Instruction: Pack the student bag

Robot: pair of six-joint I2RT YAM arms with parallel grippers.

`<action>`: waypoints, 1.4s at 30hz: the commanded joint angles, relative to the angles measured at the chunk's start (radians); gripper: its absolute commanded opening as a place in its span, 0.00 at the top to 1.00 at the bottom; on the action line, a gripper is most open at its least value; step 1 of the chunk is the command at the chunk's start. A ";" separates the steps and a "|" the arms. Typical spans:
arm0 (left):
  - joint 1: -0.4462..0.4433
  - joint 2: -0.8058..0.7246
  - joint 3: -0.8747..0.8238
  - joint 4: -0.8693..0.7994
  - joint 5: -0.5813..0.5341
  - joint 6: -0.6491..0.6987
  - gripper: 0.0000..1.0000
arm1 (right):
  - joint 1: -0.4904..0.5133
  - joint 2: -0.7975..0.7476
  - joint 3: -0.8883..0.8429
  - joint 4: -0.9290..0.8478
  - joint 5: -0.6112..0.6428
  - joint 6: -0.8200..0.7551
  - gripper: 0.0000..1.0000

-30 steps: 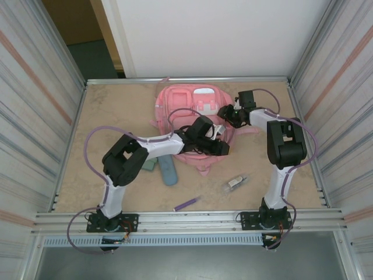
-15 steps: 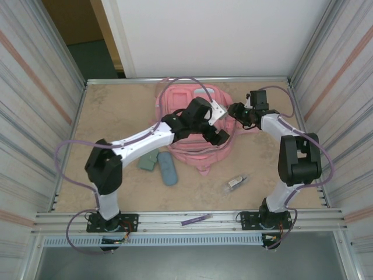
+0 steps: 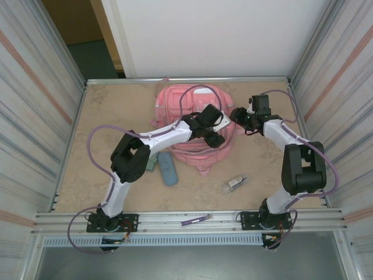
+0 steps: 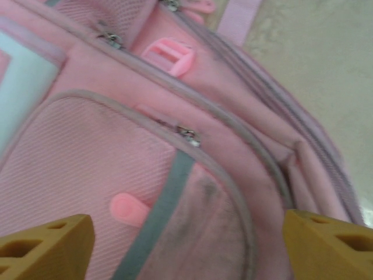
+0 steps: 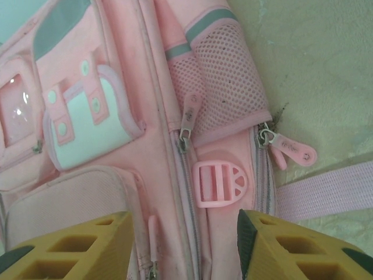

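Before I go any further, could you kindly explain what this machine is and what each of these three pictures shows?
These are two robot arms bolted at the near edge of a table, each ending in a two-finger gripper. The wide picture looks down from above and behind them. The other two come from small cameras on the wrists, so the yellow blocks at the bottom are each arm's own fingers. Both arms reach over the large pink student bag. The left gripper stands wide open above a front pocket; the right gripper is open too, over a pink buckle. Neither holds anything. Also lying on the table are a blue-grey pouch, a green case and a small pale item I cannot identify.
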 commanded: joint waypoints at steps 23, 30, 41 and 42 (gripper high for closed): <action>0.023 0.112 0.111 -0.079 -0.103 0.040 0.86 | -0.029 0.004 -0.024 0.002 -0.012 -0.049 0.49; 0.041 -0.017 -0.003 0.000 -0.125 0.351 1.00 | -0.039 0.128 0.064 -0.019 -0.078 -0.138 0.49; 0.183 -0.330 -0.244 0.179 0.250 0.576 1.00 | -0.030 0.297 0.349 -0.244 -0.387 -0.445 0.51; 0.194 -0.343 -0.239 0.171 0.266 0.573 1.00 | -0.019 0.306 0.376 -0.290 -0.385 -0.500 0.51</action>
